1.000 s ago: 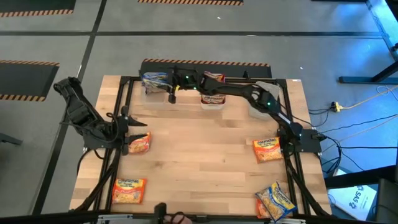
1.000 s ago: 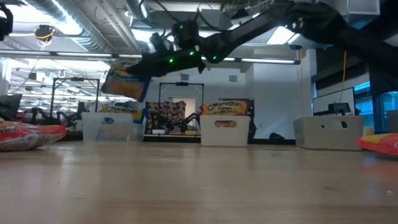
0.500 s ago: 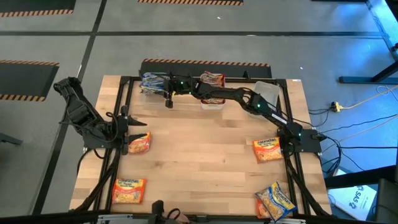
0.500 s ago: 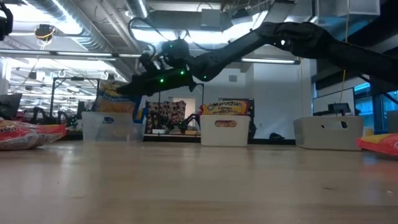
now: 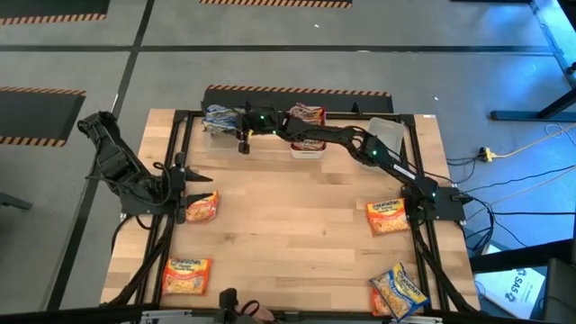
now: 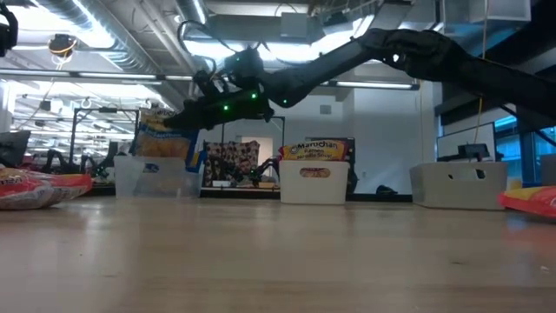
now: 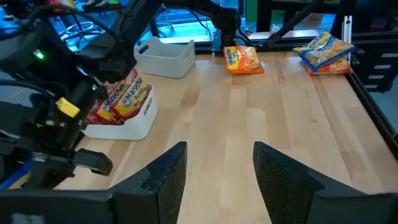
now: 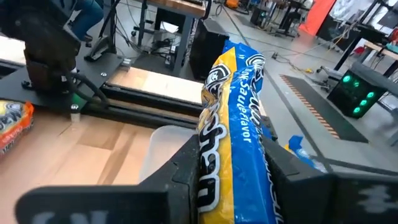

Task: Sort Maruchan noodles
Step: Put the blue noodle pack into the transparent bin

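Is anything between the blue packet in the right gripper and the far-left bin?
Nothing visible. The right gripper holds the blue packet directly over the far-left bin, which already holds blue packets; no other object lies between them.

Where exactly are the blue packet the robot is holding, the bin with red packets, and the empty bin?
Blue packet [image 8: 233, 124]: right wrist view, its yellow-and-blue face.
Red-packet bin [image 7: 134, 121]: left wrist view, its white front wall.
Empty bin [image 7: 166, 57]: left wrist view, its side wall.
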Available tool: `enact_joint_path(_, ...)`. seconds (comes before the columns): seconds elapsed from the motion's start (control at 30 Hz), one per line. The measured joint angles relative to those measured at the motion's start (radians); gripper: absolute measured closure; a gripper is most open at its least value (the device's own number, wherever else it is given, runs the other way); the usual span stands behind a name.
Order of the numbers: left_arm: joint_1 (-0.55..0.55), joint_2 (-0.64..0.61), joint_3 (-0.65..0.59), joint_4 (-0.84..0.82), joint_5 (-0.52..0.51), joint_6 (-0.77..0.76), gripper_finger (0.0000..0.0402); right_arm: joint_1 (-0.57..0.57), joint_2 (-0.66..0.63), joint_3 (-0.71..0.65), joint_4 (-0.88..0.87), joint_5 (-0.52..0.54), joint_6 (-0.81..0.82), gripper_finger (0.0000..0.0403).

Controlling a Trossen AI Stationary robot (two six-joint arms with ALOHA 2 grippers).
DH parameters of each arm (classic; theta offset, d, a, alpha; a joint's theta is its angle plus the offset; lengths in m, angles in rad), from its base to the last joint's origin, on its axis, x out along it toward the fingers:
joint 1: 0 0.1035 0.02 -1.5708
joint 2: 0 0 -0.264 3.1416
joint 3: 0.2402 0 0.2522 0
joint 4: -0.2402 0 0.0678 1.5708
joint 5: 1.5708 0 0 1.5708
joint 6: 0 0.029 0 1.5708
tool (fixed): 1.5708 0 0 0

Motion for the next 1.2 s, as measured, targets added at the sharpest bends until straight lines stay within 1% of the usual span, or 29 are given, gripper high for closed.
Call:
enact_joint_path(0.17, 0.000, 0.000, 0.000, 0.000, -0.001, 0.000, 0.0223, 0.000, 0.055, 0.094, -0.051, 0.004, 0.000, 0.0316)
enact_joint_path(0.27, 0.000, 0.000, 0.000, 0.001, -0.001, 0.000, 0.0223, 0.000, 0.063, 0.086, -0.015, -0.008, -0.015, 0.0316)
enact_joint_path(0.37, 0.000, 0.000, 0.000, 0.000, -0.001, -0.001, 0.0223, -0.004, 0.058, 0.095, -0.069, -0.003, -0.018, 0.0315)
enact_joint_path(0.47, 0.000, 0.000, 0.000, 0.000, -0.003, 0.000, 0.0223, -0.008, 0.058, 0.093, -0.088, 0.004, -0.011, 0.0315)
enact_joint_path(0.6, 0.000, 0.000, 0.000, 0.000, -0.022, 0.010, 0.0223, -0.009, 0.057, 0.094, -0.091, 0.005, -0.023, 0.0314)
enact_joint_path(0.73, 0.000, 0.000, 0.000, 0.001, -0.023, 0.017, 0.0223, -0.007, 0.057, 0.094, -0.096, 0.032, -0.029, 0.0313)
enact_joint_path(1.03, 0.000, 0.000, 0.000, 0.007, -0.023, 0.017, 0.0223, 0.007, 0.057, 0.094, -0.094, 0.049, -0.098, 0.0310)
enact_joint_path(1.1, 0.000, 0.000, 0.000, 0.007, -0.023, 0.018, 0.0223, 0.008, 0.057, 0.094, -0.086, 0.049, -0.097, 0.0302)
enact_joint_path(1.2, 0.000, 0.000, 0.000, 0.007, -0.021, 0.018, 0.0223, 0.008, 0.057, 0.094, -0.057, 0.047, -0.075, 0.0275)
